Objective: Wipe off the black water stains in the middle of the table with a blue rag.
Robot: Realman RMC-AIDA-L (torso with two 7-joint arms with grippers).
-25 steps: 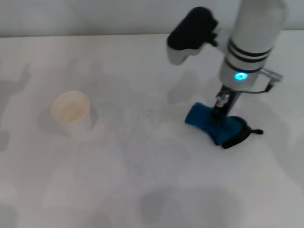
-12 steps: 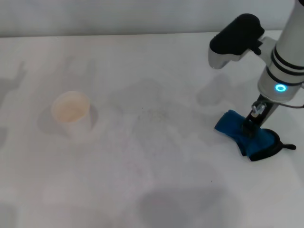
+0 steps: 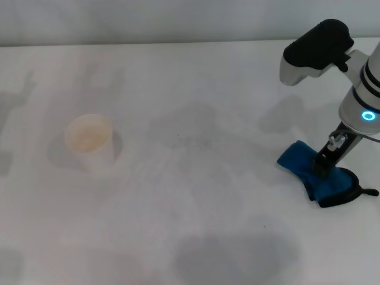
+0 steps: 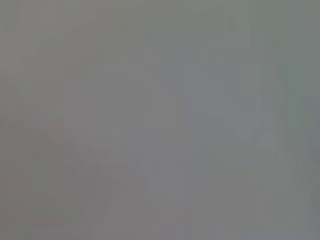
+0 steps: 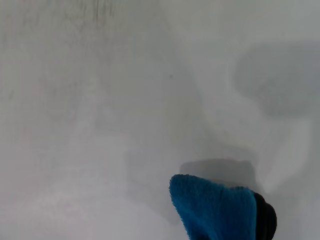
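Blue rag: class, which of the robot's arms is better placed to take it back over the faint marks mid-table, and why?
The right. Its gripper is pressed into the blue rag on the table; the left arm is out of view.

The blue rag (image 3: 313, 176) is soft, fuzzy cloth with a napped, matt pile and a darker black sewn edging. The counter (image 3: 190, 225) is smooth, matt white, faintly smeared grey at its middle. The paper cup (image 3: 89, 141) looks thin and matt. The right arm's casing (image 3: 314, 50) is smooth plastic, white and black.
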